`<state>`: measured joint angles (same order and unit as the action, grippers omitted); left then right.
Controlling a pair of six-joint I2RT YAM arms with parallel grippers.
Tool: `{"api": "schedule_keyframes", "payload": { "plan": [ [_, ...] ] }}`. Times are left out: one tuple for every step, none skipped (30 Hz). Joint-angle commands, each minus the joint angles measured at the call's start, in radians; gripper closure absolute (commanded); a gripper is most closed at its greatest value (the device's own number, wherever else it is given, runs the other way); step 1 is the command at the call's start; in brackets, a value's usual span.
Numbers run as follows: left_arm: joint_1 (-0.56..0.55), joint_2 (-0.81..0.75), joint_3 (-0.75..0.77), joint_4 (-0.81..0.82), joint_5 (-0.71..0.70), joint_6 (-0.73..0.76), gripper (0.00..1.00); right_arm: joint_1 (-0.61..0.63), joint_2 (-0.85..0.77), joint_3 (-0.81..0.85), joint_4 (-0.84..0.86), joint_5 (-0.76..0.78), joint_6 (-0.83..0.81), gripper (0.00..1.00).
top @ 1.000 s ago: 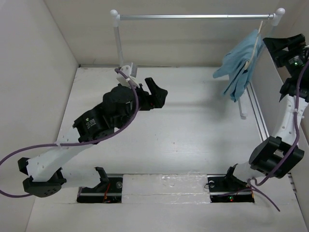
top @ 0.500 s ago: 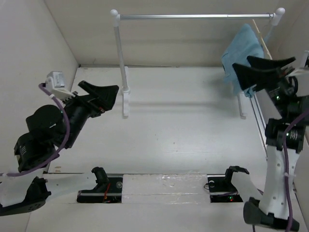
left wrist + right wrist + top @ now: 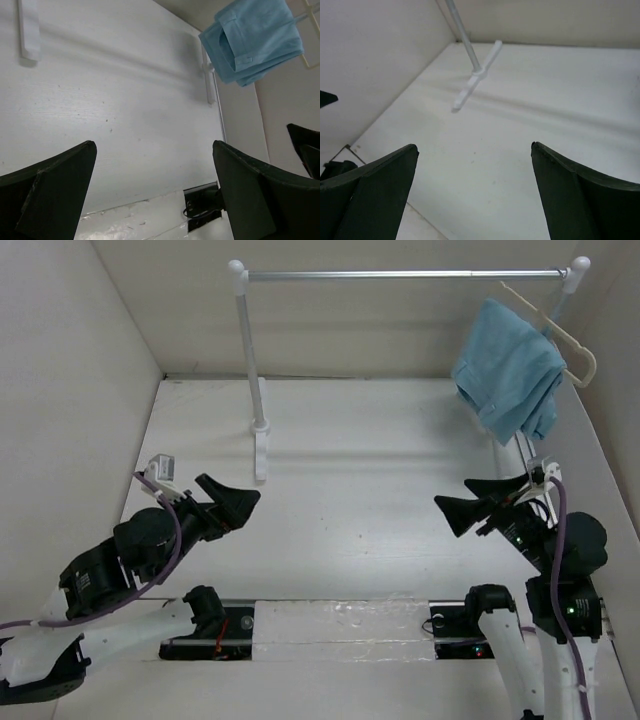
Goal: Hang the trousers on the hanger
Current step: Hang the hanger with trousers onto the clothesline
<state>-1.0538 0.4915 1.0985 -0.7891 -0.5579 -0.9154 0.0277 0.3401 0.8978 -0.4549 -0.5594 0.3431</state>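
The trousers hang folded over the hanger at the far right end of the rail, above the table. Soft, light and limp, they could slide off the smooth bar; the thicker waistband looks the surest place to pinch. The hook seems to catch the rail, though that is hard to see. The left gripper and right gripper are raised well above the table, jaws spread wide, empty.
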Motion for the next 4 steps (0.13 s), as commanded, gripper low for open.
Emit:
{"api": "schedule_keyframes", "payload": {
  "plan": [
    [-0.002,0.039,-0.019,0.093,0.056,-0.007,0.01,0.008,0.003,-0.031,-0.076,0.009,-0.015,0.0],
    [-0.002,0.056,-0.011,0.096,0.061,0.003,0.01,0.008,0.014,-0.022,-0.044,0.001,-0.004,0.0],
    [-0.002,0.073,-0.003,0.099,0.07,0.009,0.01,0.008,0.046,-0.007,-0.03,-0.003,-0.001,0.0],
    [-0.002,0.105,0.02,0.1,0.073,0.029,0.01,0.008,0.068,0.016,-0.022,0.003,-0.001,0.0]
  ]
}}
